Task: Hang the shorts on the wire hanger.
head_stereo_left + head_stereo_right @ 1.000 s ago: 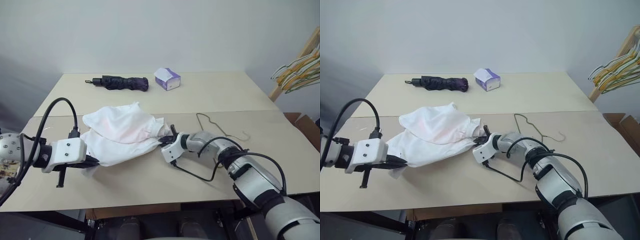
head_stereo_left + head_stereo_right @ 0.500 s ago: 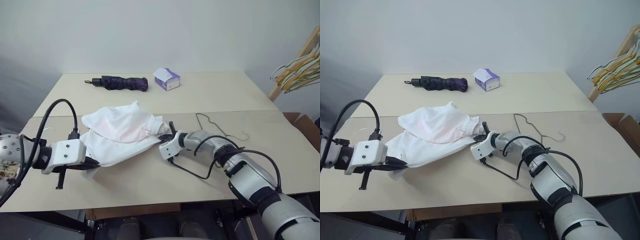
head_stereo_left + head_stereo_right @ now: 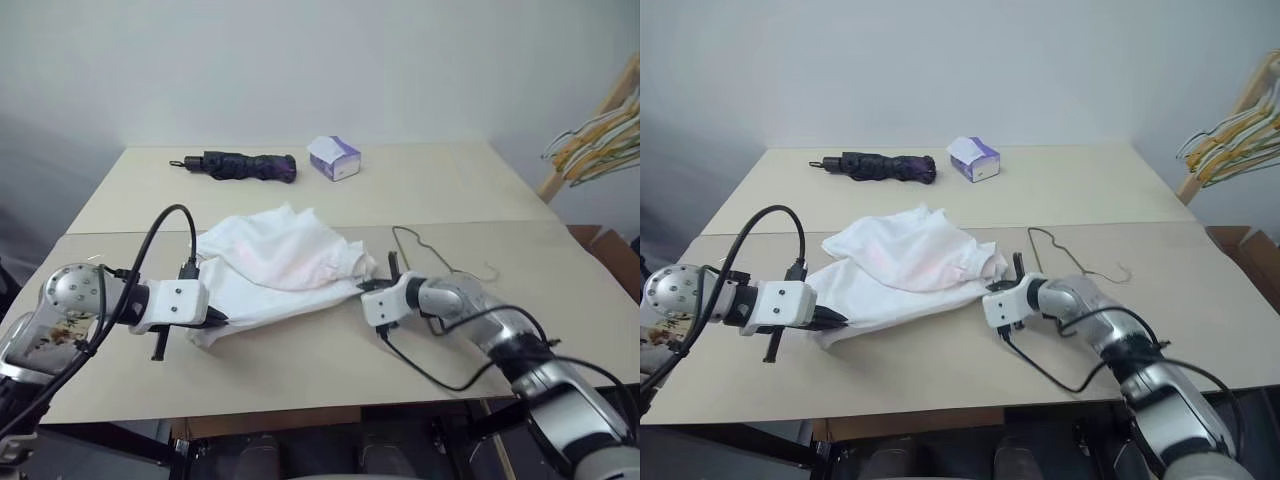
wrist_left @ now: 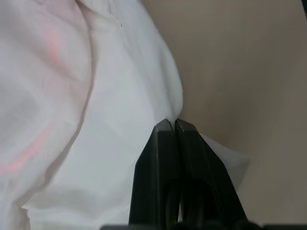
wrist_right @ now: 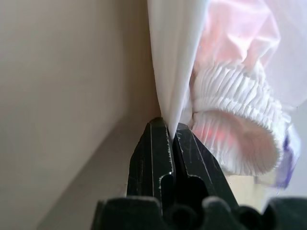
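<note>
The white shorts [image 3: 285,265], faintly pink, lie bunched on the near half of the table [image 3: 300,370]. My left gripper [image 3: 214,321] is shut on their left edge; in the left wrist view the fingertips [image 4: 164,125] pinch a fold of the cloth [image 4: 72,120]. My right gripper [image 3: 373,286] is shut on the right edge beside the gathered waistband [image 5: 240,96], the cloth rising from between its fingertips [image 5: 159,125]. The thin wire hanger [image 3: 432,256] lies flat on the table just right of the right gripper, apart from the shorts.
A folded dark umbrella [image 3: 240,165] and a purple-and-white tissue box [image 3: 335,158] lie on the far half of the table. A bunch of hangers [image 3: 600,135] hangs on a wooden rack at the right. A cardboard box [image 3: 612,252] stands beyond the table's right edge.
Both grippers have moved to the right with the shorts still held, dragging the cloth across the table toward the wire hanger. The right arm drew back and right; the left followed.
</note>
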Robot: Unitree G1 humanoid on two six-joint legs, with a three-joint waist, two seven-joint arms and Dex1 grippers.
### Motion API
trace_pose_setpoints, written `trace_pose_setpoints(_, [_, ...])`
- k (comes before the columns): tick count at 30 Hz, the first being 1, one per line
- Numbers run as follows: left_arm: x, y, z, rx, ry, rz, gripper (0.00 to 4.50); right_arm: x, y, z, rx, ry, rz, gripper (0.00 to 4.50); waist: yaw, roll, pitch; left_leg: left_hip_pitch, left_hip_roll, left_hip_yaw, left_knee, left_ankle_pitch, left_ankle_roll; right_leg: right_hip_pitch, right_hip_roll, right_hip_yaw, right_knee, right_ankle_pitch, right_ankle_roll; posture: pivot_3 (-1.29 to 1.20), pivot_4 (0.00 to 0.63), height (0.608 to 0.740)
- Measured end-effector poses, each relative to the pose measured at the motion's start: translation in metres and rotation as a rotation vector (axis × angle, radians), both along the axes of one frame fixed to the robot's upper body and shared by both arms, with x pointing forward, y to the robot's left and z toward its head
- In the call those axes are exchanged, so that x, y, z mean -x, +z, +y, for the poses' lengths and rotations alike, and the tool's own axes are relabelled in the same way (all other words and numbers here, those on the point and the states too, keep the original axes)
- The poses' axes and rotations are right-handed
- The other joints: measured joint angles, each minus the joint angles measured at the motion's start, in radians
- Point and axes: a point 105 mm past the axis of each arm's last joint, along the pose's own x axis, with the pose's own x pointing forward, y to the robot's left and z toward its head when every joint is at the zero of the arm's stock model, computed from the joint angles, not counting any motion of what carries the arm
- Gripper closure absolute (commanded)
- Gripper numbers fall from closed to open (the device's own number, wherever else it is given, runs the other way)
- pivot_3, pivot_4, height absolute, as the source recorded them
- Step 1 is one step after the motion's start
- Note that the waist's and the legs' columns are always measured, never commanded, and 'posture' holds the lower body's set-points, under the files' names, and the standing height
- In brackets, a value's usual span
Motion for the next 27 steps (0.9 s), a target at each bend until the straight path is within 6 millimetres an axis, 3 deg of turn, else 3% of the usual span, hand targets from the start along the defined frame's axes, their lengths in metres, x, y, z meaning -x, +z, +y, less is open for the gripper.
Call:
trace_pose_setpoints(5, [-0.01, -0.003, 0.004, -0.04, -0.025, -0.018, 4.5, 0.035, -0.001, 0.007, -0.025, -0.083, 0.072, 4.48, -0.025, -0.001, 0.0, 0.001, 0.002, 0.0, 0.0, 0.0, 0.0, 0.0, 0.002, 0.0, 0.001, -0.004, 0.007, -0.06, 0.013, 0.74])
trace_pose_setpoints(9, [-0.015, -0.006, 0.013, -0.071, -0.021, -0.03, 4.5, 0.042, 0.006, 0.02, -0.059, -0.099, 0.09, 4.48, -0.042, -0.001, 0.0, 0.001, 0.002, 0.0, 0.0, 0.0, -0.001, 0.0, 0.001, 0.0, 0.0, -0.004, 0.007, -0.06, 0.017, 0.74])
trace_pose_setpoints(16, [-0.013, -0.009, 0.015, -0.092, -0.036, -0.033, 4.5, 0.036, 0.012, 0.02, -0.056, -0.108, 0.082, 4.48, -0.042, -0.001, 0.0, 0.001, 0.002, 0.0, 0.0, -0.001, -0.001, -0.001, 0.001, 0.0, 0.0, -0.004, 0.007, -0.04, 0.013, 0.74])
trace_pose_setpoints(19, [-0.034, -0.004, 0.006, -0.03, 0.013, -0.126, 4.5, 0.009, 0.024, 0.019, -0.065, -0.133, 0.036, 4.48, -0.042, -0.001, 0.0, 0.001, 0.002, 0.0, 0.002, -0.001, -0.001, 0.001, 0.001, 0.0, 0.001, -0.004, 0.007, -0.04, 0.0, 0.74])
trace_pose_setpoints(21, [-0.064, 0.008, -0.002, 0.025, 0.104, -0.242, 4.5, -0.02, 0.047, 0.024, -0.117, -0.167, -0.059, 4.48, -0.039, -0.002, -0.001, 0.002, 0.001, 0.0, 0.004, -0.001, -0.001, 0.002, 0.002, 0.0, 0.001, -0.003, 0.008, -0.04, 0.0, 0.74])
trace_pose_setpoints(23, [-0.11, 0.036, -0.007, 0.082, 0.255, -0.427, 4.5, -0.056, 0.082, 0.033, -0.2, -0.219, -0.19, 4.48, -0.037, -0.003, -0.001, -0.001, 0.0, -0.002, 0.006, 0.0, -0.001, 0.001, 0.002, 0.0, 0.001, 0.0, 0.008, -0.03, 0.0, 0.74])
trace_pose_setpoints(25, [-0.157, 0.081, -0.007, 0.142, 0.444, -0.637, 4.5, -0.094, 0.129, 0.039, -0.284, -0.284, -0.34, 4.48, -0.039, -0.004, 0.0, -0.005, -0.001, -0.003, 0.007, 0.0, -0.001, -0.002, 0.001, 0.0, 0.0, 0.004, 0.003, -0.02, 0.0, 0.74])
trace_pose_setpoints(27, [-0.193, 0.153, -0.002, 0.229, 0.663, -0.9, 4.5, -0.126, 0.197, 0.045, -0.386, -0.346, -0.533, 4.48, -0.042, -0.005, 0.001, -0.014, -0.002, -0.004, 0.005, 0.0, -0.001, -0.013, 0.0, 0.0, 0.001, 0.008, 0.003, -0.01, 0.0, 0.74])
